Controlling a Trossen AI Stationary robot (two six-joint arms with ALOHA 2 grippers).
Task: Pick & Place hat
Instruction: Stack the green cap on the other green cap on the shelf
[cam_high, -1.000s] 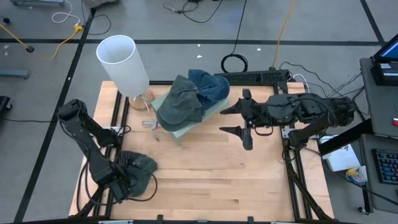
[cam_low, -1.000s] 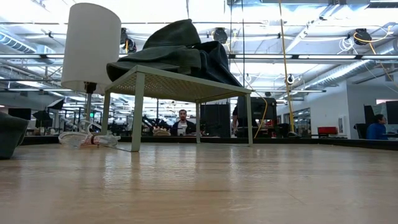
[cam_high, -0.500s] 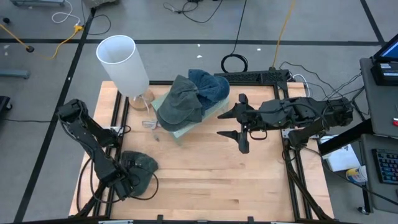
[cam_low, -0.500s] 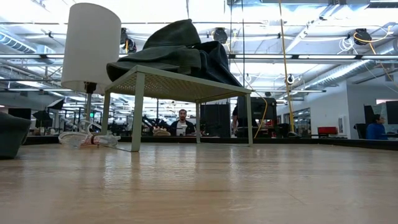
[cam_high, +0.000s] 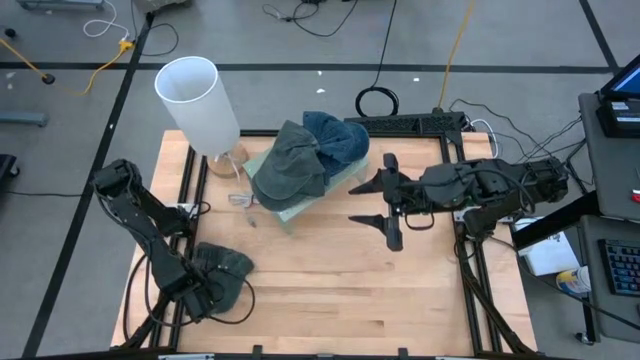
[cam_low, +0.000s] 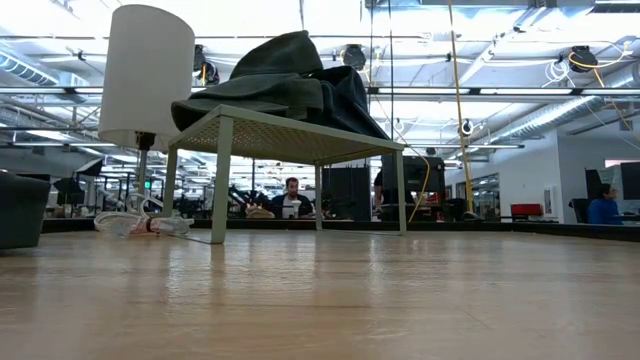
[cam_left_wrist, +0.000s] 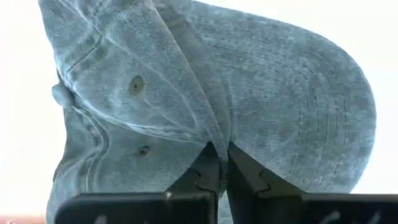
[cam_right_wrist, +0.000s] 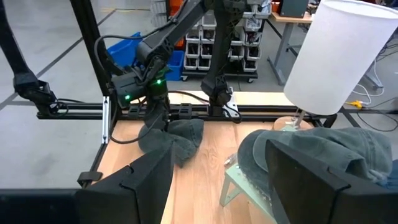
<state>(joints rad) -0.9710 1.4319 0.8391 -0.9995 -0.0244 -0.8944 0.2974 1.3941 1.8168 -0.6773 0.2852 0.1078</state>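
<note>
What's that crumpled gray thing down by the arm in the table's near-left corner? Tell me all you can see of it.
It is a hat: a washed gray-green cap of soft denim-like cloth, with stitched panels, small eyelets and a stitched brim visible in the left wrist view. It lies slumped on the wooden table near its front-left corner. The left gripper is shut on a fold of it, pinching the cloth between its fingers. It lies apart from the other hats piled on the small stand.
</note>
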